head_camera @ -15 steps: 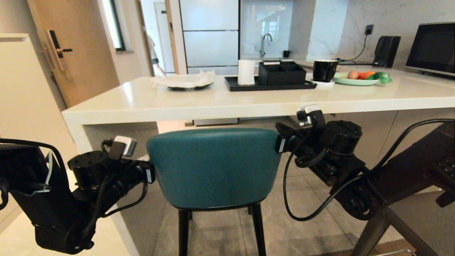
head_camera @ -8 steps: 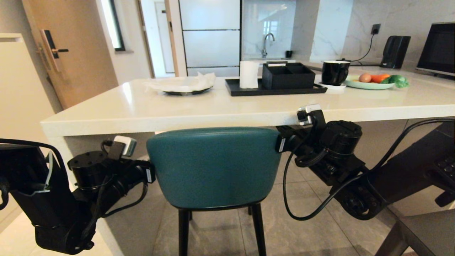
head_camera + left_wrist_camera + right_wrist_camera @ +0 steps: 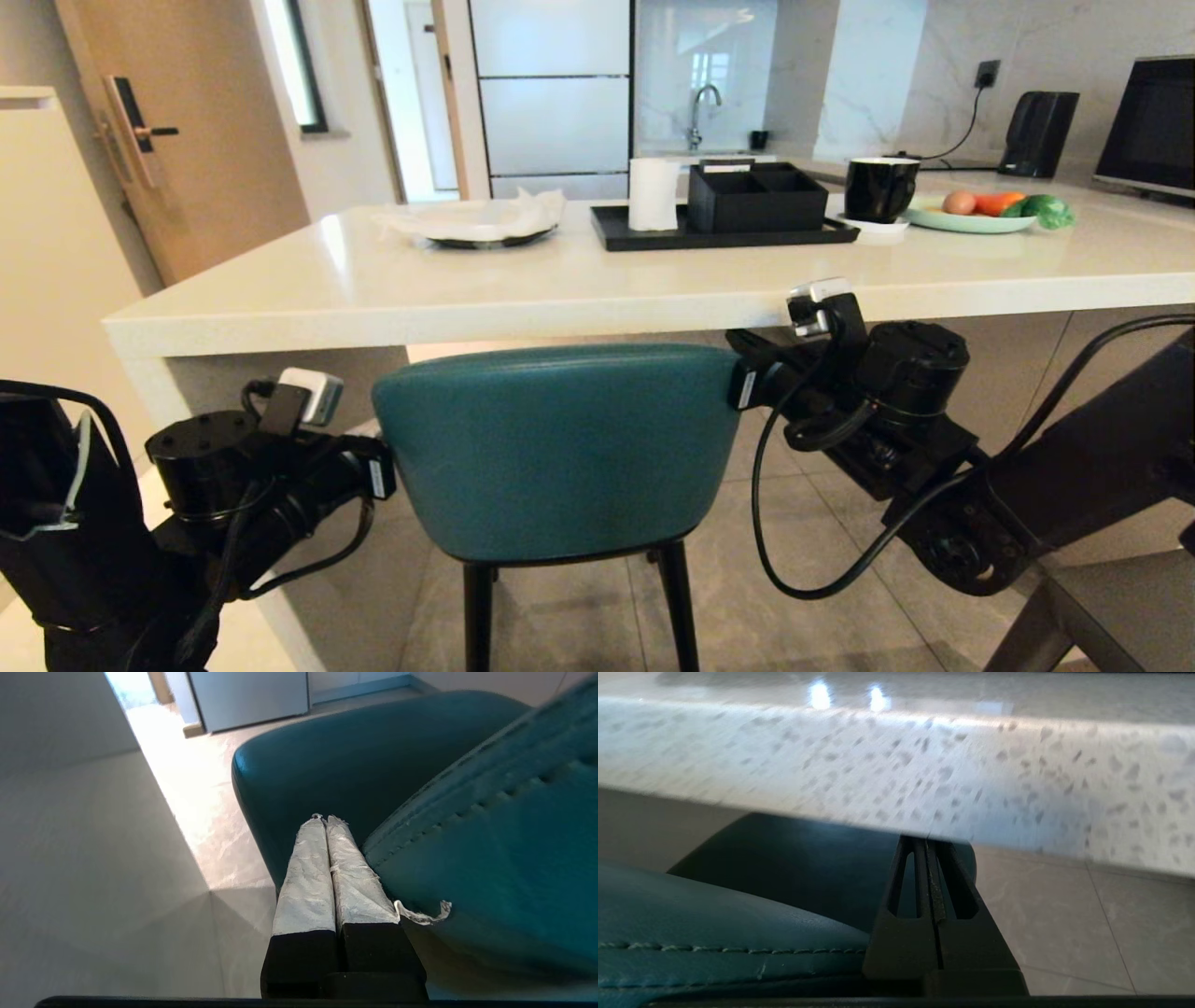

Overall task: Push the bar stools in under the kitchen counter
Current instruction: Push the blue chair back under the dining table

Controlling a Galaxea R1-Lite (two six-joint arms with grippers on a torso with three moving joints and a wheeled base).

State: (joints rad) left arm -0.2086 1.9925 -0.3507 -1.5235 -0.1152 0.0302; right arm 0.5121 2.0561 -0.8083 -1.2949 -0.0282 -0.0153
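Off-white stone surface point(image 3: 579, 289) is overhanging the teal stool point(image 3: 560, 448), whose seat is tucking beneath; you are bracing both closed, empty hands, left hand point(image 3: 327, 826) and right hand point(image 3: 927, 849), against its back's sides, likely to steer the push.

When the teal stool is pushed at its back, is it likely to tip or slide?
The teal stool likely slides; both shut grippers, left gripper and right gripper, flank its backrest. Pushing this high on thin black legs may tip it.
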